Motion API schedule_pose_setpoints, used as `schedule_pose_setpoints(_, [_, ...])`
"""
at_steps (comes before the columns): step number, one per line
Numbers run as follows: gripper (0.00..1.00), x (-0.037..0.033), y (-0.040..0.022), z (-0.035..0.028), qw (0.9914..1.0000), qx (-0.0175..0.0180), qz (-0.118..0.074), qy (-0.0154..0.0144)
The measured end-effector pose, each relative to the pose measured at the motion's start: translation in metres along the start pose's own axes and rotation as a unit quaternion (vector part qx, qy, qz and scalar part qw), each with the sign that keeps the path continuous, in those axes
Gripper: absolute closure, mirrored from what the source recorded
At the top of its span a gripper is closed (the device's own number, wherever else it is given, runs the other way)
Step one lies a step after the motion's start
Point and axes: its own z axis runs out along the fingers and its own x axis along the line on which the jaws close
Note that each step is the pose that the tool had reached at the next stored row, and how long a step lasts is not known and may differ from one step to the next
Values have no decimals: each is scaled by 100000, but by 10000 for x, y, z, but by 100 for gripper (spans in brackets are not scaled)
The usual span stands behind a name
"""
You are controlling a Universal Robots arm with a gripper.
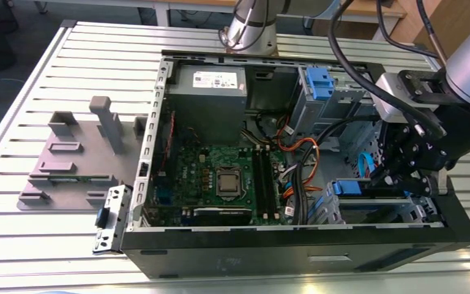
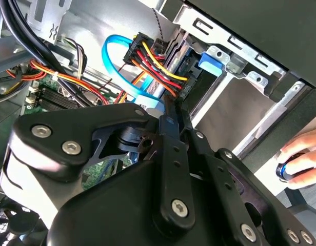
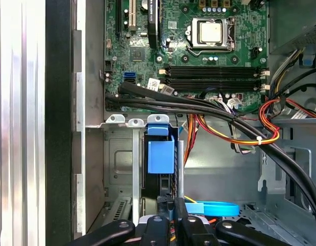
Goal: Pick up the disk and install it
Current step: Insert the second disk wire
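The disk (image 1: 354, 187) stands on edge in the lower drive bay of the open computer case (image 1: 218, 257), at the exterior view's right. Its blue plastic rail (image 3: 160, 154) faces the first wrist camera, with the dark drive body (image 3: 150, 187) behind it. My gripper (image 1: 384, 179) hangs over the bay right at the disk's end. Its black fingers (image 3: 171, 205) look shut, close together against the disk's rear edge. In the second wrist view the gripper (image 2: 173, 110) reaches up to the cabled connectors (image 2: 158, 64) by the bay.
A motherboard (image 1: 218, 177) and a grey power supply box (image 1: 208, 92) fill the case. A thick black cable bundle (image 3: 199, 105) and a blue flat cable (image 3: 217, 208) cross near the bay. A grey fixture (image 1: 71, 153) lies on the slatted table. A person's hand (image 2: 301, 156) rests outside the case.
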Motion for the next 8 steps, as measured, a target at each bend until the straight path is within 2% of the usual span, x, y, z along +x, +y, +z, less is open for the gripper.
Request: schedule_pose_setpoints(8, [84,3,0,13,100000,-1,0,-10])
